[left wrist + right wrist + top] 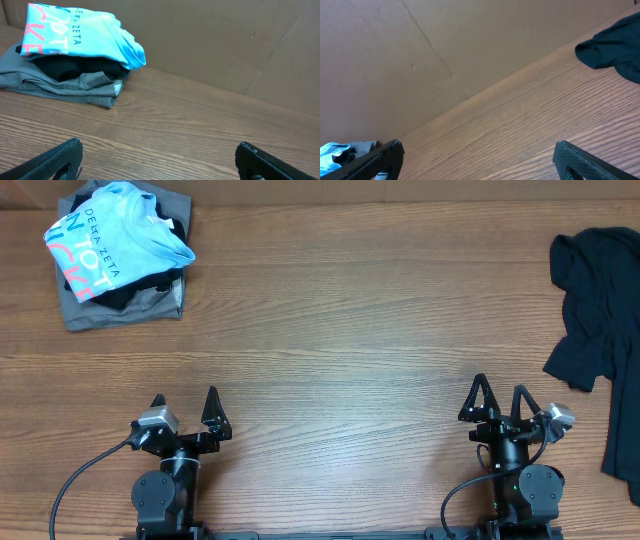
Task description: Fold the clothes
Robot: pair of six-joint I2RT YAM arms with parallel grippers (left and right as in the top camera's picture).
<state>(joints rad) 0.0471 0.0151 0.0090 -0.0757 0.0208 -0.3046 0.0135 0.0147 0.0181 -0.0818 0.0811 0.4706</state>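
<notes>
2 grippers at rest with fingers spread; clothes lie toward 2 far corners.

The left gripper [185, 402] and right gripper [498, 392] sit near the front edge, jaws wide apart, holding nothing. Well ahead of the left gripper and to its left is a soft stack: a smooth, rumpled light-blue T-shirt [115, 235] with white and pink-red lettering on top of a black garment [128, 296] and a flat-folded grey garment [120, 312]. Ahead and to the right of the right gripper, a dark garment [600, 310] sprawls crumpled along the right edge. The wood-grain table [330, 330] lies open between grippers and piles, and a plain cardboard wall [225, 40] bounds the far edge.
</notes>
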